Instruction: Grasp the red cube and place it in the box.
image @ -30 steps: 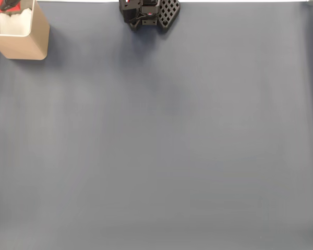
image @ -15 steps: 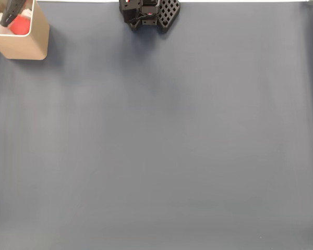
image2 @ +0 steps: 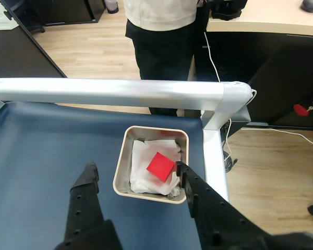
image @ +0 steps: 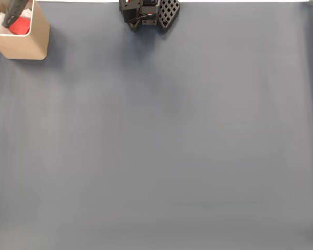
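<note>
Dark blue cloth covers the bench [image: 161, 146], and at its corner the small bright red matte cube [image2: 160, 166] now lies free on the white padding inside the tan square cardboard box [image2: 122, 169], where a second ago it was already visible. Black end effector [image2: 136, 174] hangs above the box with its fingers wide apart and holding nothing, so I judge the placing is done and only the retreat remains.

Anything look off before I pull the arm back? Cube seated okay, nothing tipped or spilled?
Nothing stands out. The red cube lies on the white padding inside the box, turned cornerwise to its walls. The box stands upright on the blue mat. The end effector hangs open above it, empty.
</note>
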